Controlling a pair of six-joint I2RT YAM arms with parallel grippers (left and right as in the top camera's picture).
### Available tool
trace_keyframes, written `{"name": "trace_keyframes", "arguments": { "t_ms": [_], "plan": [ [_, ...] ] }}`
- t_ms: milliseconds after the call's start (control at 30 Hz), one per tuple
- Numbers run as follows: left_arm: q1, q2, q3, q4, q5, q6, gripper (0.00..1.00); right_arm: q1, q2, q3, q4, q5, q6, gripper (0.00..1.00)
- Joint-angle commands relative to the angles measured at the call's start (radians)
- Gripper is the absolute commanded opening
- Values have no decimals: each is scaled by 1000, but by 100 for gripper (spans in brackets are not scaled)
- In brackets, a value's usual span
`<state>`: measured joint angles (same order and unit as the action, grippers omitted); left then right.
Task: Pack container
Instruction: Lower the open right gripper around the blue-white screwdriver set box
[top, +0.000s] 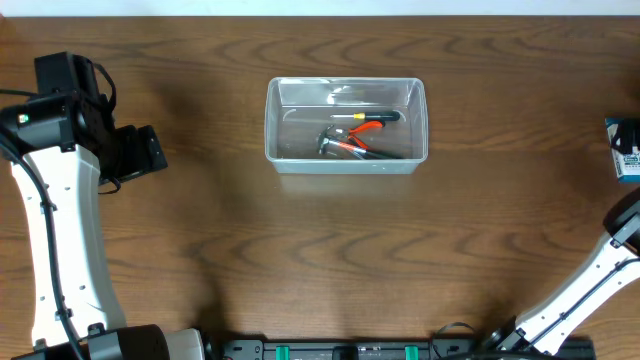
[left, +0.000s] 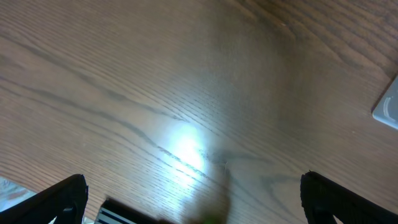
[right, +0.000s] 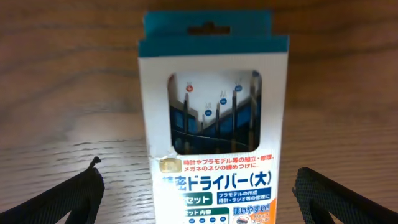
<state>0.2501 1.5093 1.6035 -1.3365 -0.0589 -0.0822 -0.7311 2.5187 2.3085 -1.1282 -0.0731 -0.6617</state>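
Overhead, the wooden surface (top: 300, 260) carries the clear container (top: 270, 120), which stands open-topped and well apart from both arms. Inside it lie orange-handled pliers (top: 365, 128) and other hand tools. Well left of the container, the left end effector (left: 199, 199) hangs spread wide over bare wood, gripping nothing. Well right of the container, the right end effector (right: 202, 186) is also spread, with a blue-and-white screwdriver box (right: 211, 74) lying untouched between its fingers.

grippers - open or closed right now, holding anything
left gripper: open, holding nothing.
right gripper: open, fingers wide apart above the blue-and-white screwdriver box, not clamped on it.
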Motion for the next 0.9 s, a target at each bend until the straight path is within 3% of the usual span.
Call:
{"name": "trace_keyframes", "arguments": {
  "t_ms": [0,867],
  "plan": [
    [4,-10,22,-6,-1,-6,98,-3,33,19,-3,40,27,99],
    [4,-10,22,-5,-1,-6,98,-20,53,19,-8,39,40,99]
  ]
}}
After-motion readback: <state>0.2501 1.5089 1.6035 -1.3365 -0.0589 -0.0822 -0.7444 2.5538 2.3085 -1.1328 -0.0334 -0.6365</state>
